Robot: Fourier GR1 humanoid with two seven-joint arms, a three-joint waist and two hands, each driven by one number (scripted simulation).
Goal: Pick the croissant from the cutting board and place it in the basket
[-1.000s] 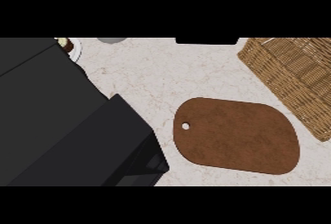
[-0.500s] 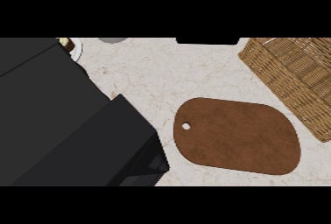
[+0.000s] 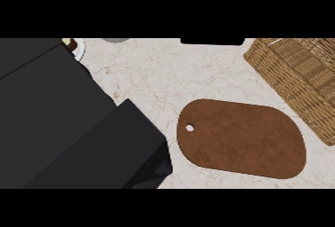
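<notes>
A large dark shape (image 3: 65,128) fills our view left of the cutting board (image 3: 242,138); we cannot make out either hand in it, so their state is unknown to us. The pale speckled surface (image 3: 157,75) carries the brown, rounded cutting board with a small hole near its left end. The woven basket (image 3: 301,75) sits up and right of the cutting board. We see no croissant anywhere.

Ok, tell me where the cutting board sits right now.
In the head view, the brown cutting board lies flat on the counter at lower right, just below-left of the wicker basket.
</notes>
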